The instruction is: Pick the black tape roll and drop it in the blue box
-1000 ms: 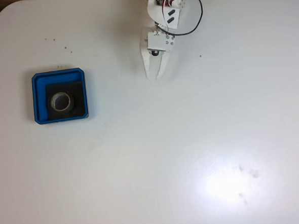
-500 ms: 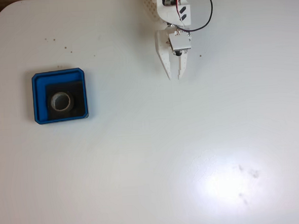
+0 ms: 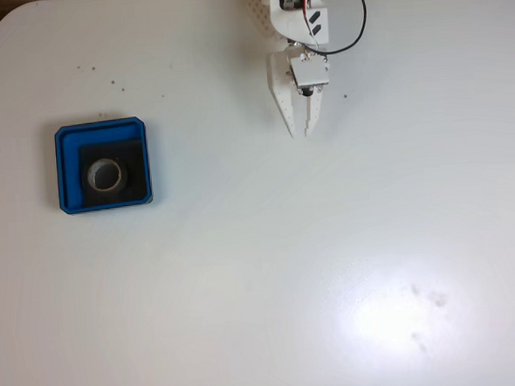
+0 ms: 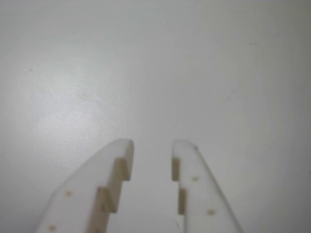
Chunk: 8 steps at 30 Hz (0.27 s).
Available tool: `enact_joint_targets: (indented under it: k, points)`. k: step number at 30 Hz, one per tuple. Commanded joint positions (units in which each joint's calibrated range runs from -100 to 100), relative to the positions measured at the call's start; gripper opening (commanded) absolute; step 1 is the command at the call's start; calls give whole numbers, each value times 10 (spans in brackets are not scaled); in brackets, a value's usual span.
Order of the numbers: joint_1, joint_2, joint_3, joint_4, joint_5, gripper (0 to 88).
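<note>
The black tape roll (image 3: 104,174) lay flat inside the blue box (image 3: 68,170), on its black floor; the box sat on the white table (image 3: 263,280). Well to the box's right in the fixed view, the gripper (image 3: 298,134) hung over bare table; its fingers (image 4: 114,170) stood slightly apart, holding nothing.

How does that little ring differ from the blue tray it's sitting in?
The black tape roll is round and hollow; the blue box is square with rounded corners. The roll is far smaller and lies inside the box. The roll is dark with a greyish inner rim, the box bright blue. Only the box rests flat on the table.
</note>
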Motion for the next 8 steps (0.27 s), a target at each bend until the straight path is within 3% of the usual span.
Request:
enact_joint_targets:
  k: [1, 8]
  points:
    - [0, -4, 9, -3, -1, 12]
    - [0, -4, 9, -3, 0, 12]
